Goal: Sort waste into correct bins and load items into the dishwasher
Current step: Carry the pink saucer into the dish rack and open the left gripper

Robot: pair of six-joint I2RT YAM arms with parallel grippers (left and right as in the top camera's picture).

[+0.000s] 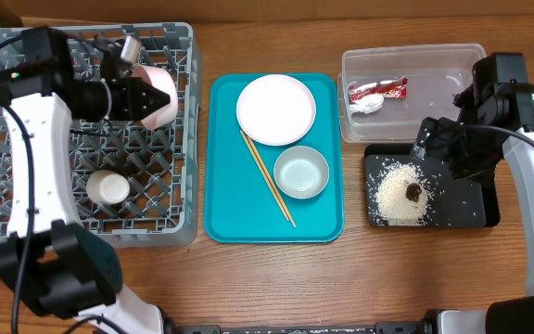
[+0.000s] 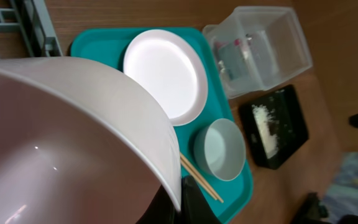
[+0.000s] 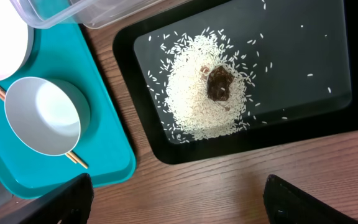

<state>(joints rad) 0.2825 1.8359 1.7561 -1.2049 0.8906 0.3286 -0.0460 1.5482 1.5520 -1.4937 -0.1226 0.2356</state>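
Note:
My left gripper (image 1: 145, 99) is shut on the rim of the pale pink bowl (image 1: 160, 96), held tilted over the grey dishwasher rack (image 1: 182, 139); the bowl (image 2: 67, 143) fills the left wrist view. A small white cup (image 1: 108, 187) sits in the rack. The white plate (image 1: 276, 109), pale bowl (image 1: 301, 172) and chopsticks (image 1: 267, 178) lie on the teal tray. The clear tub (image 1: 452, 70) holds the red wrapper (image 1: 378, 90) and tissue wad (image 1: 369, 106). Rice (image 3: 197, 106) and a brown lump (image 3: 219, 84) lie in the black tray (image 3: 291, 68). My right gripper (image 3: 182, 205) hangs open above it.
The teal serving tray (image 1: 323, 218) lies mid-table between the rack and the bins. The black tray (image 1: 471, 209) sits just in front of the clear tub. Bare wood shows along the table's front edge. The right arm's body (image 1: 499, 93) stands beside the tub.

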